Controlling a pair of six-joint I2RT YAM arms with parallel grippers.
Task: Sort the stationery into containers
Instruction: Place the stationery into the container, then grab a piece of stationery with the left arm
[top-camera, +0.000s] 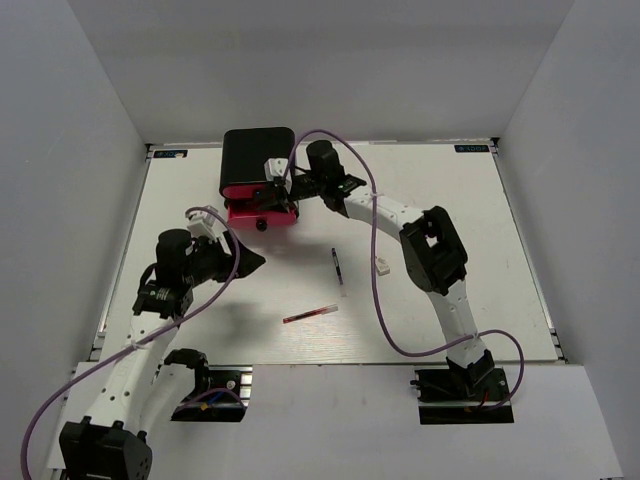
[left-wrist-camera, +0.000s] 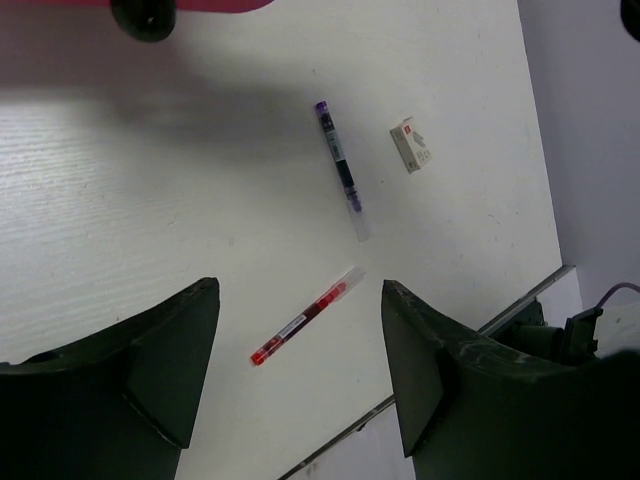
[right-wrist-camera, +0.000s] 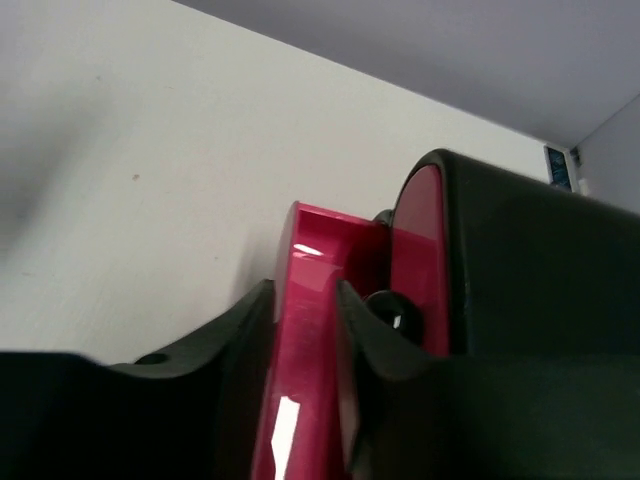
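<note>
The containers are pink-red drawers in a rounded black box (top-camera: 257, 155) at the back of the table. The lowest drawer (top-camera: 262, 215) is pulled out. My right gripper (top-camera: 283, 195) is at that drawer. In the right wrist view its jaws (right-wrist-camera: 303, 290) stand apart astride the drawer's front wall (right-wrist-camera: 320, 235), beside a black knob (right-wrist-camera: 385, 305). Three pieces of stationery lie on the table: a thin red pen (left-wrist-camera: 303, 320), a thin dark pen (left-wrist-camera: 341, 170) and a small white block (left-wrist-camera: 411, 145). My left gripper (left-wrist-camera: 300, 288) hangs open and empty above bare table, behind and to the left of the red pen.
Grey walls close in the white table (top-camera: 450, 200) at the back and both sides. The table's front edge (left-wrist-camera: 450, 345) runs just beyond the red pen. A purple cable (top-camera: 375, 290) loops from the right arm over the table, close to the white block (top-camera: 382, 266).
</note>
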